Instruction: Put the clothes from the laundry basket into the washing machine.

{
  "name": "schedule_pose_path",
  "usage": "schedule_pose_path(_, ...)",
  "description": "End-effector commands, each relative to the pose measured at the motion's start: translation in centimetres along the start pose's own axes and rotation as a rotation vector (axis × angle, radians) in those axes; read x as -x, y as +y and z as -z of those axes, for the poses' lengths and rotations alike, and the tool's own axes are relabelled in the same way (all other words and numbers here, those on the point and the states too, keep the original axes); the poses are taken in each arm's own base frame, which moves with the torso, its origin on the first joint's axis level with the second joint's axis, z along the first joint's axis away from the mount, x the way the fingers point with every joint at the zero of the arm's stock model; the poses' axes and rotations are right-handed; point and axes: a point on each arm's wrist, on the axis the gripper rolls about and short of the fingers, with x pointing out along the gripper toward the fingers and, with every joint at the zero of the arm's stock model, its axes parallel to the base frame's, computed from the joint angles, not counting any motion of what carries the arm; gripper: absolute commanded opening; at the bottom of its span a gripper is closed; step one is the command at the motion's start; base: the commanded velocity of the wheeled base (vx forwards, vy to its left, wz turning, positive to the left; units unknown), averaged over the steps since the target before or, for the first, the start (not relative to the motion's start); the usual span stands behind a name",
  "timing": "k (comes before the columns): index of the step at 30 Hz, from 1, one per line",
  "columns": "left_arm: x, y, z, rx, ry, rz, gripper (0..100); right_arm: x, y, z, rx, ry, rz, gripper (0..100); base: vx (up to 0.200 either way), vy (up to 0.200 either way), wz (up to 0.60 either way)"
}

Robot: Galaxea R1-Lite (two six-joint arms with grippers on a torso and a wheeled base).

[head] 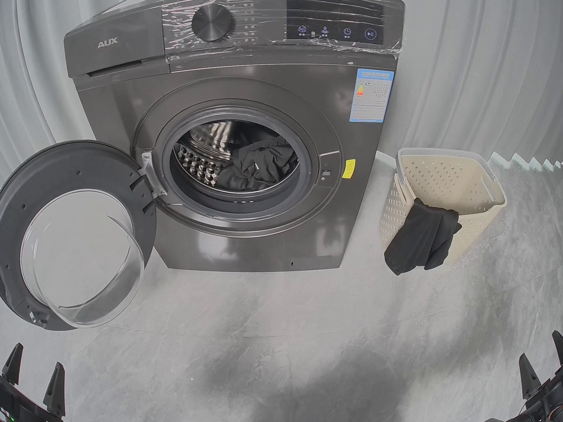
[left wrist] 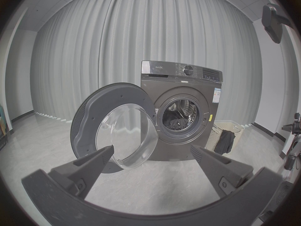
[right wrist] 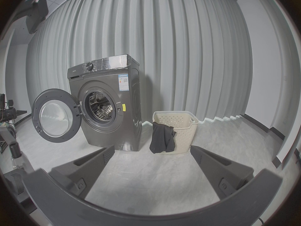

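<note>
Hanging garment: we see the black cloth garment [head: 422, 235] draped over the near rim of the cream perforated plastic laundry basket [head: 469, 177], long axis vertical, ahead of the right gripper [head: 539, 350] (our nearer arm).
Jaws: both pairs apart, holding nothing.
Drum: grey metal washing machine [head: 246, 83] open, dark clothes [head: 258, 165] inside.
Room: bare marbled floor [head: 293, 335] between; we judge approach free.

Left tool [left wrist: 152, 147] and right tool [right wrist: 152, 147], dark grey, wedge-shaped fingers [left wrist: 94, 167], textured inner faces, one screw each
</note>
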Motion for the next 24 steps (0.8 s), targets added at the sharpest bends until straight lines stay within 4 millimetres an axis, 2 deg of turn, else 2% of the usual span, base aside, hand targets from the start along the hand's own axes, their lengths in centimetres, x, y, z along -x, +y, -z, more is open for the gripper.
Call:
schedule_pose_path(1, 0.05, -0.09, 0.50, 0.010, 0.004, 0.056, 100, -0.03, 0.01, 0.52, 0.000, 0.005, -0.002, 100, 0.000, 0.000, 0.00)
schedule_pose_path(5, 0.07, -0.12, 0.55, 0.009, 0.015, 0.066, 100, -0.03, 0.01, 0.52, 0.000, 0.005, -0.002, 100, 0.000, 0.000, 0.00)
schedule_pose_path(10, 0.06, 0.16, 0.72, -0.014, 0.018, -0.054, 100, -0.03, 0.01, 0.52, 0.000, 0.005, -0.002, 100, 0.000, 0.000, 0.00)
schedule_pose_path(24, 0.07, 0.09, 0.85, -0.009, 0.036, -0.015, 100, -0.03, 0.01, 0.53, 0.000, 0.006, -0.002, 100, 0.000, -0.200, 0.00)
